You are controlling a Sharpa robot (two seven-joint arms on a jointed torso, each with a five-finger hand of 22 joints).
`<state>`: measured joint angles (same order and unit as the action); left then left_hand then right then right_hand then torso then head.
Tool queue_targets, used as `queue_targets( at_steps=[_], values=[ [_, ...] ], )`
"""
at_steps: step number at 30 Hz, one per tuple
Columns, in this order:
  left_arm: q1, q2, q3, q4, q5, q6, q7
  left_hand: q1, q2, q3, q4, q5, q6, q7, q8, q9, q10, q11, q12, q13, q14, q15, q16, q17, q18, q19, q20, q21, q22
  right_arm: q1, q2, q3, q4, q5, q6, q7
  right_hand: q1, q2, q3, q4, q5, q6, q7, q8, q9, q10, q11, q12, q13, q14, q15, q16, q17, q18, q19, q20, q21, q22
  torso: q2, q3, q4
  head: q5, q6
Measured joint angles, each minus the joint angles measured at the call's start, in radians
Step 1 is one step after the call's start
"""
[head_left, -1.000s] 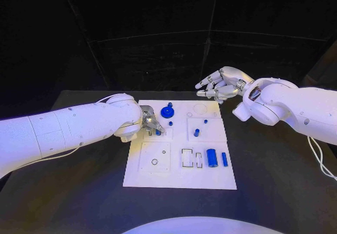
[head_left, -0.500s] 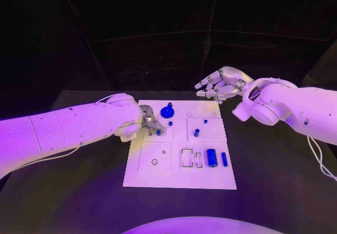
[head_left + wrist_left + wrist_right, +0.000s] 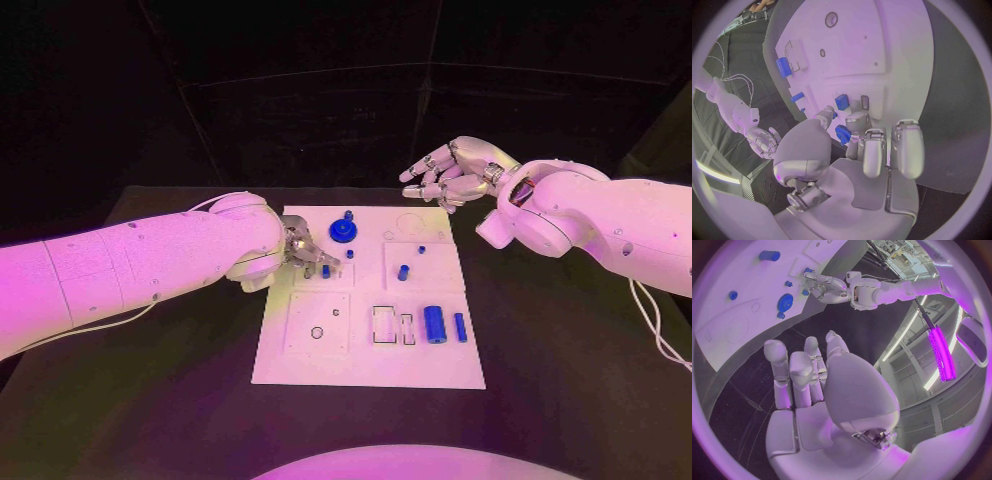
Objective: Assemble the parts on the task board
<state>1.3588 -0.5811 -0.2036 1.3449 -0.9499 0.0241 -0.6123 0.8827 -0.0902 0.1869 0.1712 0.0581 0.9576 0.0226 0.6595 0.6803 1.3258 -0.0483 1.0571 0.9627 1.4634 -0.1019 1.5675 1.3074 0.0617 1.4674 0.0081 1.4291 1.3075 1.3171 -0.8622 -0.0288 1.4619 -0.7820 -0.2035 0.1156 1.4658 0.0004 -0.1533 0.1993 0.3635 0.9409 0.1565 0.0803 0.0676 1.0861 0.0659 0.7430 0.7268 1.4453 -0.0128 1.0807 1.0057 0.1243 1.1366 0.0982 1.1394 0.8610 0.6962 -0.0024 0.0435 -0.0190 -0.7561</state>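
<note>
Barely anything shifted, left hand [image 3: 303, 252] still low over task board [image 3: 368, 360] | left wrist: fingers curled by small blue part [image 3: 842, 101], grip unclear | right wrist: right hand [image 3: 811, 372] open, empty, off board | next, I'd guess: lift left hand away.

The task board [image 3: 371, 372] lies in the middle of the frame on the table [image 3: 562, 400], its long side running from the lower centre up toward the far edge. The left hand [image 3: 304, 252] sits over the board's upper left part, with a small part [image 3: 326, 270] just beside its fingers. A round part [image 3: 343, 230] stands above and right of that hand, near the board's top edge. Two small pegs [image 3: 404, 271] stand right of centre in the upper half. A large cylinder [image 3: 434, 322] and a smaller cylinder [image 3: 460, 326] lie side by side at the board's lower right. The right hand [image 3: 456, 172] hangs above the board's upper right corner, well apart from the parts.
</note>
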Motion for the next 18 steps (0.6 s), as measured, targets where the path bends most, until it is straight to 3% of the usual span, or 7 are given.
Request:
queue_targets(
  at_steps=[1, 4, 6, 9, 13, 18],
  values=[
    [0.0, -0.005, 0.007, 0.005, 0.0, 0.0, 0.0, 0.014, 0.003, -0.008, 0.0, 0.0, 0.0, 0.0, 0.0, 0.0, 0.0, 0.0, 0.0, -0.004, 0.0, 0.0, 0.0, 0.0, 0.0, 0.0, 0.0, 0.0, 0.0, 0.0, 0.0, 0.0, 0.0, 0.0, 0.0, 0.0, 0.0, 0.0, 0.0, 0.0, 0.0, 0.0, 0.0, 0.0, 0.0, 0.0, 0.0, 0.0, 0.0, 0.0, 0.0, -0.002, -0.001, 0.0, 0.0, 0.0, 0.0, 0.0, 0.0, 0.0, 0.0001, 0.0, 0.0],
    [0.006, -0.024, 0.042, 0.021, 0.0, 0.004, 0.0, 0.048, 0.013, -0.032, -0.002, 0.0, -0.018, -0.001, -0.002, -0.004, -0.017, 0.002, -0.015, -0.026, 0.0, 0.0, 0.0, 0.0, 0.0, 0.0, 0.0, -0.012, 0.0, 0.0, 0.0, 0.0, -0.002, 0.0, 0.0, 0.001, 0.0, 0.0, 0.0, 0.0, 0.0, 0.0, 0.0, 0.0, 0.0, 0.0, 0.0, 0.0, 0.0, 0.0, 0.0, -0.003, -0.001, 0.0, 0.0, 0.0, 0.0, 0.0, 0.0, -0.0001, 0.0003, 0.0, 0.001],
    [0.017, -0.036, 0.065, 0.025, 0.0, 0.014, 0.0, 0.063, 0.024, -0.048, -0.002, 0.0, -0.046, 0.01, -0.026, -0.018, -0.035, 0.013, -0.039, -0.053, 0.0, 0.0, 0.0, 0.0, 0.0, 0.0, 0.0, -0.029, 0.0, 0.0, 0.0, 0.0, -0.004, 0.0, 0.0, 0.001, 0.0, 0.0, 0.0, 0.0, 0.0, 0.0, 0.0, 0.0, 0.0, 0.0, 0.0, 0.0, 0.0, 0.0, 0.0, -0.003, -0.001, 0.0, 0.0, 0.0, 0.0, 0.0, 0.0, -0.0001, 0.0006, 0.0, 0.003],
    [0.043, -0.049, 0.083, 0.012, 0.0, 0.04, 0.0, 0.082, 0.031, -0.074, 0.001, 0.0, -0.085, 0.031, -0.068, -0.047, -0.052, 0.027, -0.055, -0.076, 0.003, 0.012, 0.0, 0.0, 0.0, -0.003, 0.004, -0.043, 0.0, 0.0, 0.0, 0.0, -0.007, 0.0, 0.0, 0.001, 0.0, 0.0, 0.0, 0.0, 0.0, 0.0, 0.0, 0.0, 0.0, 0.0, 0.0, 0.0, -0.001, 0.0, 0.0, -0.003, -0.003, 0.0, 0.0, 0.0, -0.003, -0.002, 0.0, -0.0001, 0.0006, 0.001, 0.005],
    [0.07, -0.037, 0.093, -0.059, 0.0, 0.086, 0.0, 0.102, 0.042, -0.103, 0.007, 0.0, -0.095, 0.041, -0.097, -0.076, -0.054, 0.029, -0.055, -0.079, 0.006, 0.02, 0.0, 0.0, 0.0, -0.001, 0.012, -0.05, 0.0, 0.0, 0.002, 0.0, -0.012, 0.001, 0.0, 0.002, 0.0, 0.0, 0.0, 0.0, 0.0, 0.0, 0.0, 0.0, 0.0, 0.0, 0.0, 0.0, -0.001, 0.0, 0.0, -0.003, -0.003, 0.0, 0.0, 0.0, -0.004, -0.002, 0.0, -0.0001, 0.0008, 0.003, 0.007],
    [0.082, 0.001, 0.096, -0.145, 0.0, 0.136, 0.0, 0.112, 0.052, -0.112, 0.011, 0.0, -0.095, 0.041, -0.102, -0.087, -0.057, 0.032, -0.055, -0.08, 0.002, 0.024, 0.0, 0.0, 0.0, -0.001, 0.019, -0.05, 0.0, 0.0, 0.008, 0.0, -0.015, 0.001, 0.0, 0.003, 0.0, 0.0, 0.0, 0.0, 0.0, 0.0, 0.0, 0.0, 0.0, 0.0, 0.0, 0.0, -0.001, 0.0, 0.0, -0.003, -0.003, 0.0, 0.0, 0.0, -0.004, -0.002, 0.001, -0.0002, 0.0006, 0.008, 0.011]
  ],
)
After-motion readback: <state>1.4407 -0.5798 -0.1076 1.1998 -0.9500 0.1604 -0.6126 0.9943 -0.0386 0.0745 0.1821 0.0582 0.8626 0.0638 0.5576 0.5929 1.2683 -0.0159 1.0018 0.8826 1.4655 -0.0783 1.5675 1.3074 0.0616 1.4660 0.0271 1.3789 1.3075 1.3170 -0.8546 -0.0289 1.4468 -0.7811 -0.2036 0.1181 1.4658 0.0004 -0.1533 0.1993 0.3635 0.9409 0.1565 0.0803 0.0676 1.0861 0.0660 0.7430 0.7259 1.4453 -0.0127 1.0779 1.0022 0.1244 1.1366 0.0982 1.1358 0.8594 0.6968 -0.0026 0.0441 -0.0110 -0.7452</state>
